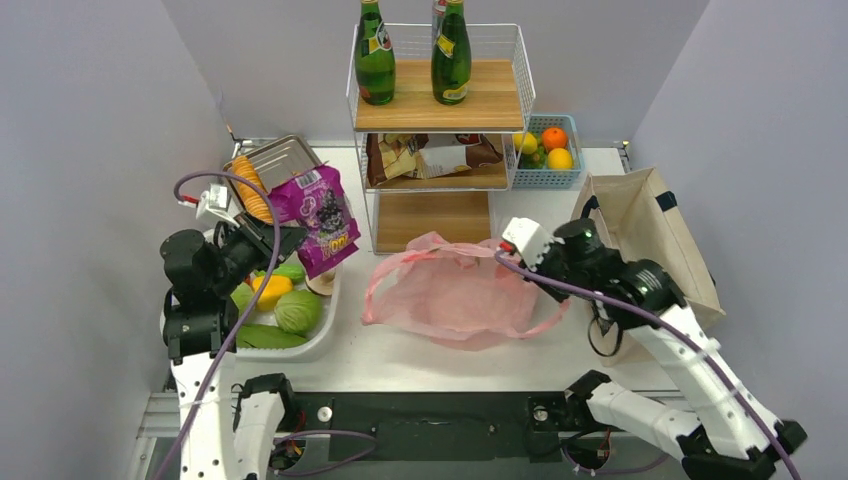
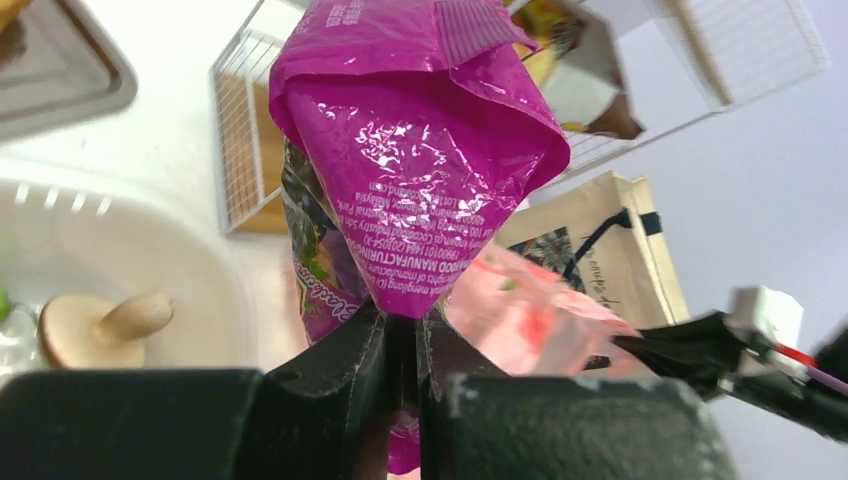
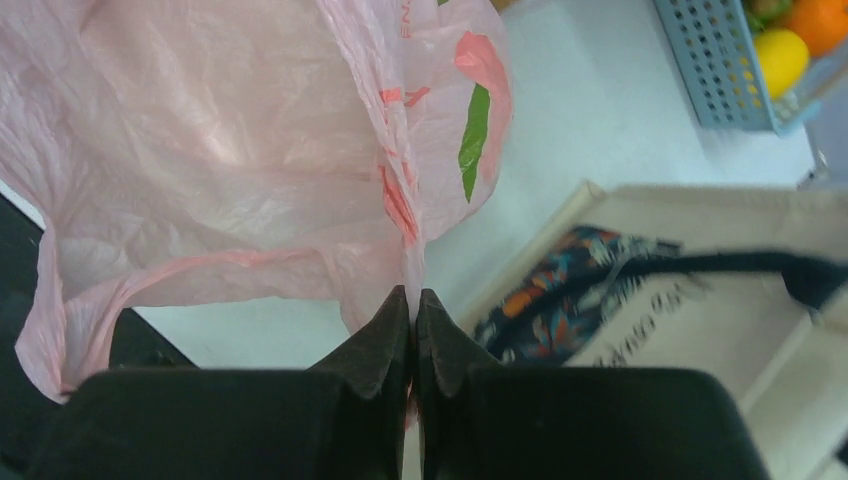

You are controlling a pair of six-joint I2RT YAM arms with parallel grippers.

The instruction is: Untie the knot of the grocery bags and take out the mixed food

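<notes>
1. The knot looks undone to me: the pink bag point(image 1: 455, 295) hangs open from the right gripper, and I can see no tie in it.
2. The right gripper point(image 3: 413, 310) has its jaws pinched together on a fold of the bag's film, and the rest of the bag spreads ahead and to the left of it.
3. The left gripper point(image 2: 400, 330) is clamped on the edge of the purple snack packet point(image 2: 420, 150), which stands up from its fingers.
4. Below that hand, the white tub point(image 1: 322, 345) holds a yellow bell pepper point(image 1: 272, 290), a mushroom point(image 2: 100, 320) and green vegetables point(image 1: 298, 312).
5. The packet is not yet set down. I cannot tell whether anything is left inside the bag.
</notes>
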